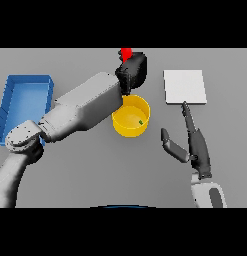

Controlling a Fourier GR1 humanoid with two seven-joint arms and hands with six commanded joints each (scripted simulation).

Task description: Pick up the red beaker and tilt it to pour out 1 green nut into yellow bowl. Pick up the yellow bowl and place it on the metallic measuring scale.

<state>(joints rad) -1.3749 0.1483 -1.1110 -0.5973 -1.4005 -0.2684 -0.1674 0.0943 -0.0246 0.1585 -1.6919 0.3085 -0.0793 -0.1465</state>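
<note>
A yellow bowl (pixel 130 119) stands at the table's middle with a small green nut (pixel 140 121) inside it. Just behind the bowl, my left hand (pixel 133 70) is curled round the red beaker (pixel 126 53), of which only a red tip shows above the hand. The left forearm crosses in front of the bowl's left rim. The metallic scale (pixel 184 86) is a pale square plate at the right rear. My right hand (pixel 193 141) rests open to the bowl's right, fingers straight and pointing at the scale's front edge, thumb spread toward the bowl.
A blue bin (pixel 25 100) stands at the left side of the table, partly behind my left elbow.
</note>
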